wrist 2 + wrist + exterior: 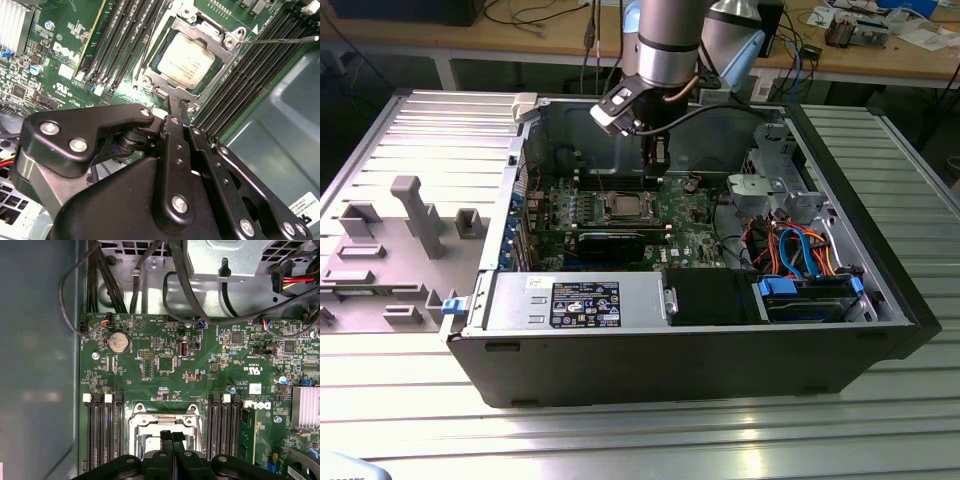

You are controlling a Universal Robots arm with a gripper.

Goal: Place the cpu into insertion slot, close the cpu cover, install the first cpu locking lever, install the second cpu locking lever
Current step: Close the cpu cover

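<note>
Currently: open black computer case [670, 365], green motherboard [200, 365] inside. Black gripper [176, 106], fingers [166, 441] pressed together and empty. Silvery windowed cpu cover [205, 34], just beyond the fingertips, lies down over the seated square grey cpu [186, 61]; thin wire lever [280, 39] juts free, judged unlatched.

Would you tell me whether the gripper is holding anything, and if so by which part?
Nothing is held: the gripper has its fingers pressed together, empty, close to the edge of the cpu cover.
</note>
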